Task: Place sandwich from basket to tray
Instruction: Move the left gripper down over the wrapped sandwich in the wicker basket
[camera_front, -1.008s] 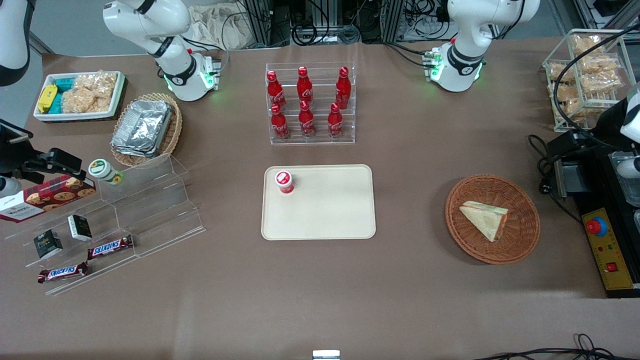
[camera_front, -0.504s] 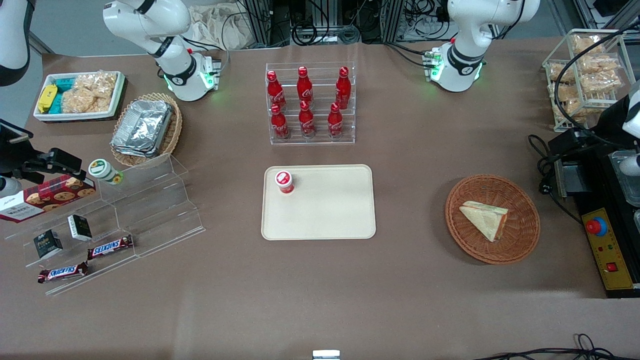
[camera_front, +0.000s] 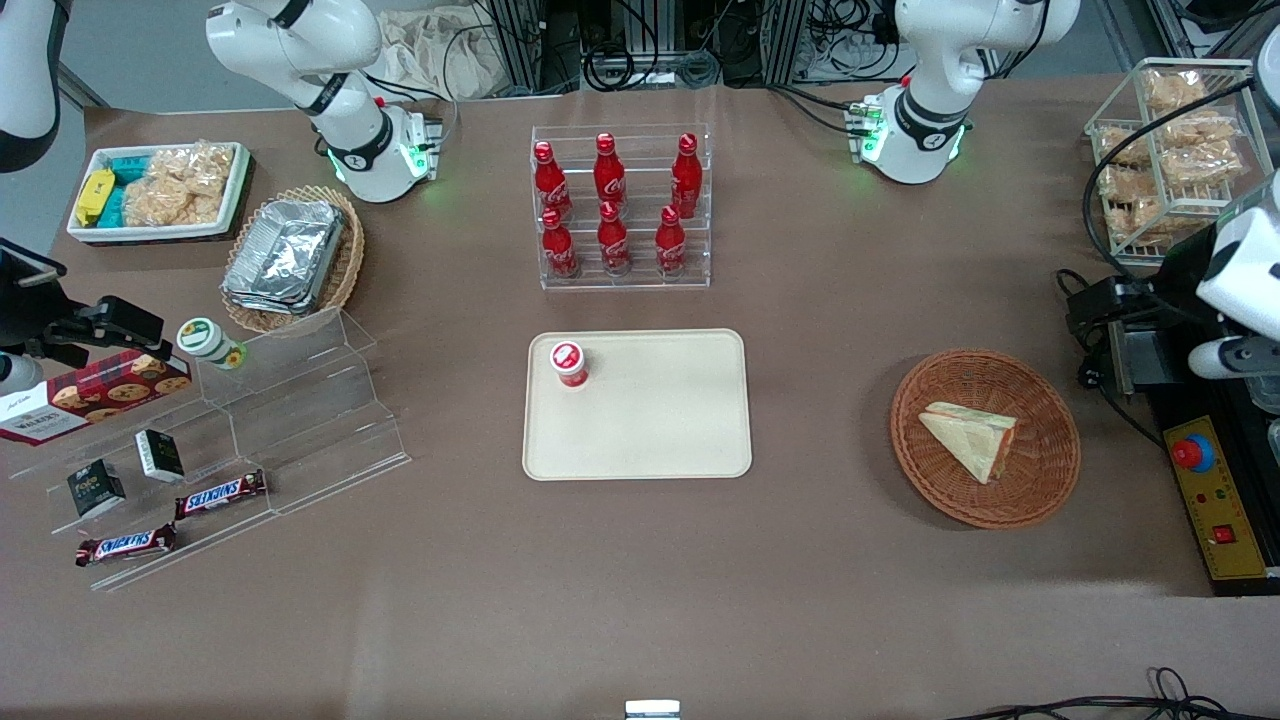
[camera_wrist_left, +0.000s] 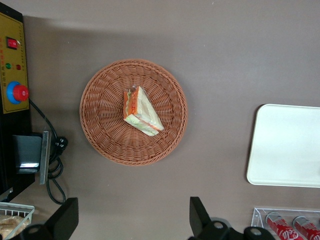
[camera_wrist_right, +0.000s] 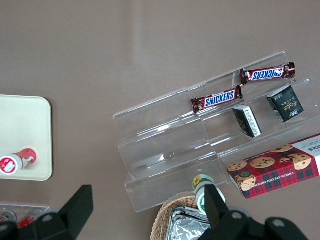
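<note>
In the basket (camera_front: 985, 437), toward the working arm's end of the table, the sandwich (camera_front: 970, 440) lies flat, orange filling edge showing; the tray (camera_front: 660, 430) sits well apart, carrying one small red-lidded cup (camera_front: 568, 363). The gripper (camera_wrist_left: 132, 222) hangs above the brown table (camera_front: 820, 300) beside the basket, jaws spread wide, holding nothing, its base cut off by the frame edge

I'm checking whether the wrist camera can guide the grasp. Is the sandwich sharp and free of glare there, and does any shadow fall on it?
Left wrist view: the sandwich in the basket is sharp, evenly lit, unshadowed; the open gripper sits apart from it. Front view: the sandwich is smaller but clear; the basket casts a soft shadow toward the tray.
</note>
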